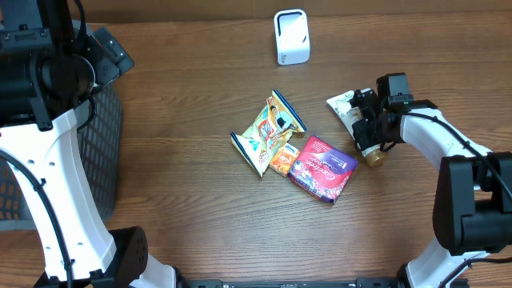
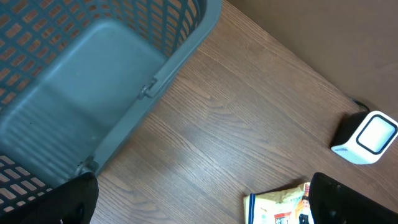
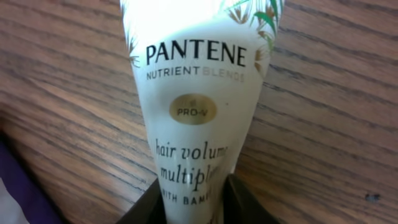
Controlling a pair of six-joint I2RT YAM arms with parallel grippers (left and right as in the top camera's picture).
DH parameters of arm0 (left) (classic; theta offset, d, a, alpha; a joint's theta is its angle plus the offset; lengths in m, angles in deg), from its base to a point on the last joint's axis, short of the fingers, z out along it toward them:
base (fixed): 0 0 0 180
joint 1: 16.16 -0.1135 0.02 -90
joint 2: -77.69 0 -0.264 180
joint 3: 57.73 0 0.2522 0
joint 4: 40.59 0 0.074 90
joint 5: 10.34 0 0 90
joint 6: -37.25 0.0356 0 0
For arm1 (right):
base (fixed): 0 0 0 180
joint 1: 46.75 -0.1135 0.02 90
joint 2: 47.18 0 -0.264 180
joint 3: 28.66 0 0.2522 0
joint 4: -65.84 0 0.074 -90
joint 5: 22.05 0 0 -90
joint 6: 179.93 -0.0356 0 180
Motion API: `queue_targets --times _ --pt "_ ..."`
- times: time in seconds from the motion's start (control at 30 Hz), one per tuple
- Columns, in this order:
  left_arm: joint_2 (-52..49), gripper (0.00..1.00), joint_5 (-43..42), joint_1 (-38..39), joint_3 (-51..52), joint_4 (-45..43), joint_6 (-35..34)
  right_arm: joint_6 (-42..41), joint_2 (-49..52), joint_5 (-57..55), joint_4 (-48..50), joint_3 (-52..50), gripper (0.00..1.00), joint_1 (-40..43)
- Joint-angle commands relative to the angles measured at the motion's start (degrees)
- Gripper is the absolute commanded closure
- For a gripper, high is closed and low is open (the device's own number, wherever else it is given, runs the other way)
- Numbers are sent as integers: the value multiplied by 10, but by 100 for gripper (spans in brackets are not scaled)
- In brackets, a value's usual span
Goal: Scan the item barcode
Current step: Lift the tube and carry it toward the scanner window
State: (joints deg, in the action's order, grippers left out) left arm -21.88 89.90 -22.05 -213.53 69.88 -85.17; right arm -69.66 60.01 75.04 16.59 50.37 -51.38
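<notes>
White Pantene tube (image 3: 193,112), just right of the purple pouch, sat pinched in my right gripper (image 3: 194,202) (presumably bound for the scanner (image 1: 291,37)); left gripper (image 2: 205,208) gaped empty.

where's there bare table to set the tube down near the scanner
Bare wood lies between the basket and the snack packets, either side of the scanner, and along the near edge. Crowded: the packets, the purple pouch and the Pantene tube cluster at centre right.
</notes>
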Motion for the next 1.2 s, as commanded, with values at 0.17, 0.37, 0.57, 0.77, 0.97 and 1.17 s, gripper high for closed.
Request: queue_targets --times 0.17,0.37,0.57,0.77,0.97,1.17 --pt "2 0 2 -2 2 1 7 -91 3 19 -44 80 87 -1" --pt "2 0 2 -2 2 1 7 -153 3 101 -122 178 92 -1" --pt "2 0 2 -2 2 1 7 -160 3 325 -202 263 96 -1" --pt "2 0 2 -2 2 1 7 -160 3 577 -194 267 96 -1" --pt "2 0 2 -2 2 1 7 -161 3 728 -187 267 96 -2" --pt "2 0 2 -2 2 1 7 -209 3 788 -187 267 96 -3"
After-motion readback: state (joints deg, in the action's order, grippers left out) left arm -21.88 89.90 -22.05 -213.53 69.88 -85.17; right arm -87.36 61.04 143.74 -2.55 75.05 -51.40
